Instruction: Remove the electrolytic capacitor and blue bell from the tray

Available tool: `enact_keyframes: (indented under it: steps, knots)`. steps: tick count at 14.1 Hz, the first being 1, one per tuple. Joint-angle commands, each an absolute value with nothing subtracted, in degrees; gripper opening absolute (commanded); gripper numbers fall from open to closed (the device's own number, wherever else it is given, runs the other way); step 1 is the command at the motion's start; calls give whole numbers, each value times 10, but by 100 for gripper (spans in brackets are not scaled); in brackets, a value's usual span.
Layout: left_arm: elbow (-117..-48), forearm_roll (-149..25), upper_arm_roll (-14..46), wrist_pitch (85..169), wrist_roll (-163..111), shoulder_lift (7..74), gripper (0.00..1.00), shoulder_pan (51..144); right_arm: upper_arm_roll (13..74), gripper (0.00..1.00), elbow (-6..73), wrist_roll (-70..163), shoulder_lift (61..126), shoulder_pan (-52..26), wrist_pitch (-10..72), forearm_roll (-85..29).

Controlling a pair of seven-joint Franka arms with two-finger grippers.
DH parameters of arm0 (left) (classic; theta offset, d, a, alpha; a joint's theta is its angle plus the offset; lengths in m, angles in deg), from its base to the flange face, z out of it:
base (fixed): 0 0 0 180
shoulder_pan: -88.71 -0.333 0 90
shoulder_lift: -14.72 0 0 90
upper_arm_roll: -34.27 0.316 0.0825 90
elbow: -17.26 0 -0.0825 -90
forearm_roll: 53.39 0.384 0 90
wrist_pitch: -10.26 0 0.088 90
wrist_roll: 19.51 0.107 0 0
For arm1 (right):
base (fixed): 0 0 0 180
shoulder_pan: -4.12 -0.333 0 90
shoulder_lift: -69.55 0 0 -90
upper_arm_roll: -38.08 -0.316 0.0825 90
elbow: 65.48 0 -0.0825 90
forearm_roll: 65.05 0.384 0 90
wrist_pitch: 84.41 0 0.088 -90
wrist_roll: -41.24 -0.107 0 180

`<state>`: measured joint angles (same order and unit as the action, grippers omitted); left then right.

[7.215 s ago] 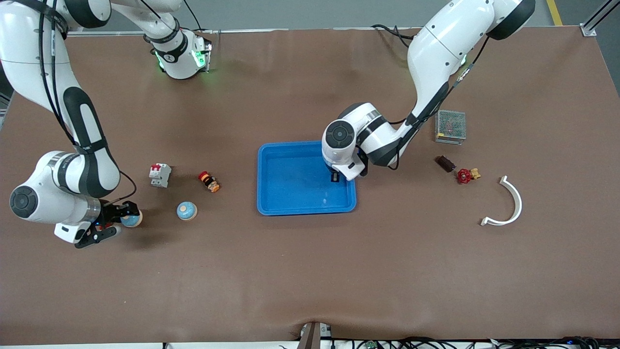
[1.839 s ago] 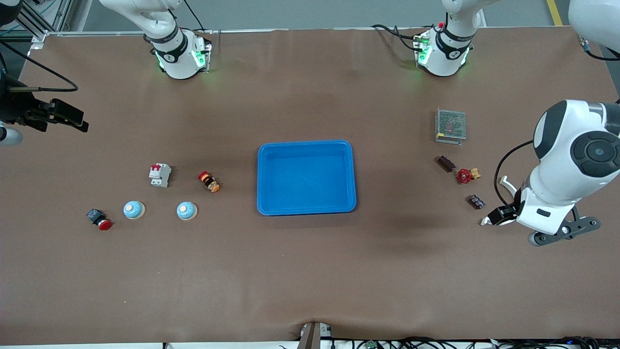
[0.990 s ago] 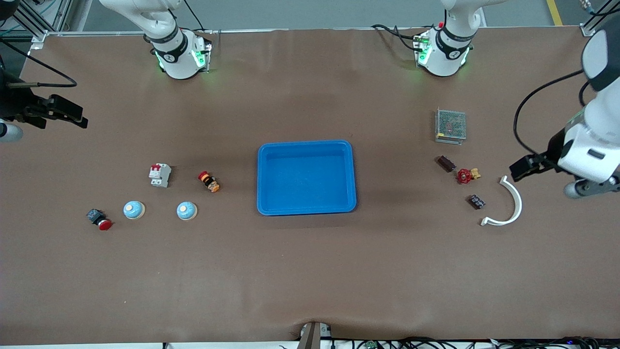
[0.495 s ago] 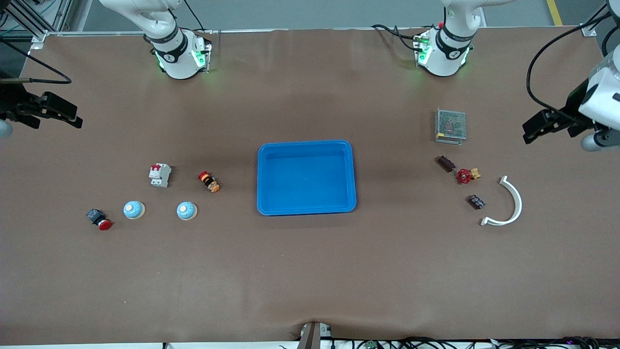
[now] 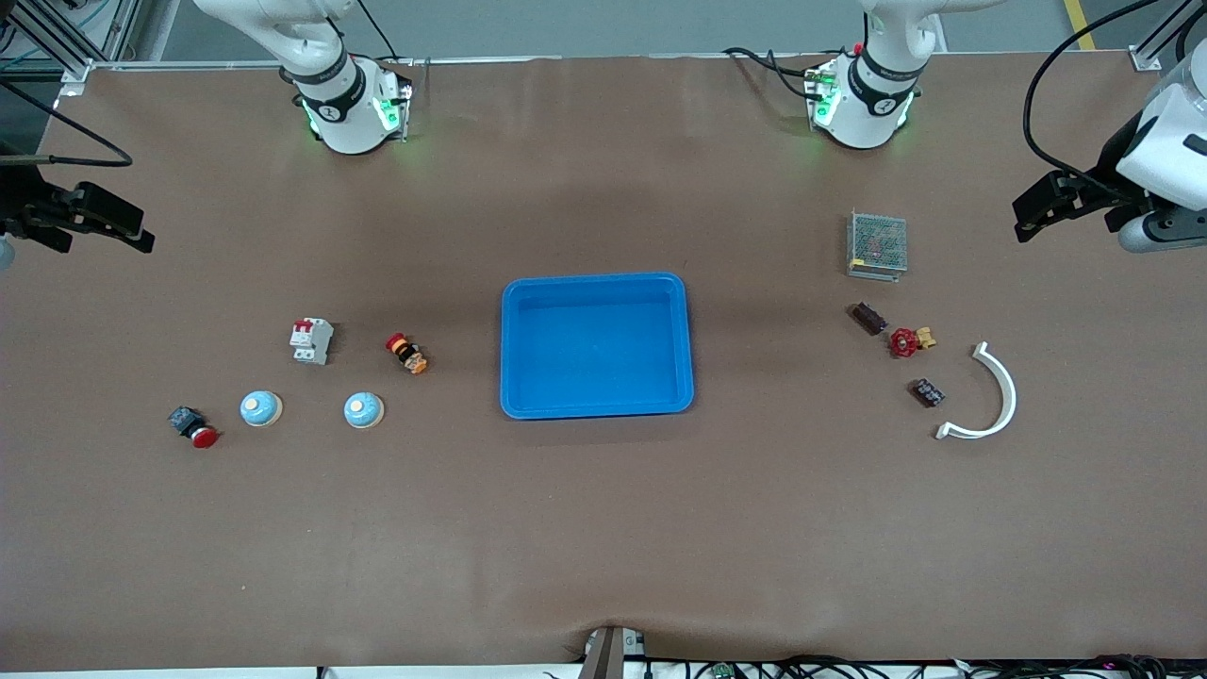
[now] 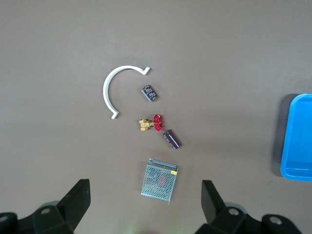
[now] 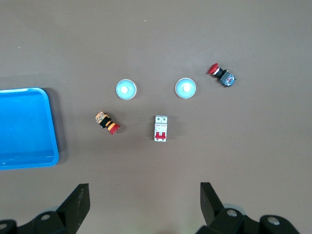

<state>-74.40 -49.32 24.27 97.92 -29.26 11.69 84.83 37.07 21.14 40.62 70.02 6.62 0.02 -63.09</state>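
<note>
Both arms are mostly cut off at the frame edges in the front view; only bases and wrist ends show. The left gripper [image 5: 1037, 209] hangs high over the table edge at the left arm's end, near the mesh-covered box [image 5: 877, 245], fingers spread wide and empty per its wrist view [image 6: 146, 207]. The right gripper [image 5: 99, 222] hangs high over the table edge at the right arm's end, fingers likewise spread and empty [image 7: 145, 207]. The blue tray [image 5: 514, 354] sits mid-table with nothing visible in it. Toward the left arm's end lie two small dark parts, the capacitor [image 5: 868, 318] just nearer the camera than the mesh-covered box and a second dark component [image 5: 927, 392] nearer still, beside the white curved piece [image 5: 1001, 387]; labels on both are too small to read. The red valve [image 5: 905, 341] lies between them. Toward the right arm's end, two blue bells [image 5: 260, 408] [image 5: 363, 410] rest side by side, apart from each other, with a red push button [image 5: 193, 427] beside the outer one. The circuit breaker [image 5: 311, 340] and an orange-red switch [image 5: 406, 354] lie slightly farther from the camera.
</note>
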Motion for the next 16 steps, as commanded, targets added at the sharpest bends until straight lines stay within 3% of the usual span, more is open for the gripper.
enact_keyframes:
  steps: [1, 16]
  knots:
    - [-749, -504, 249, 973, -271, 105, 100, 853, 367, 100, 213, 410, 696, 73, 0, -633]
    - [-721, -506, 247, 953, -237, 123, 100, 856, 367, 100, 214, 410, 697, 73, 8, -636]
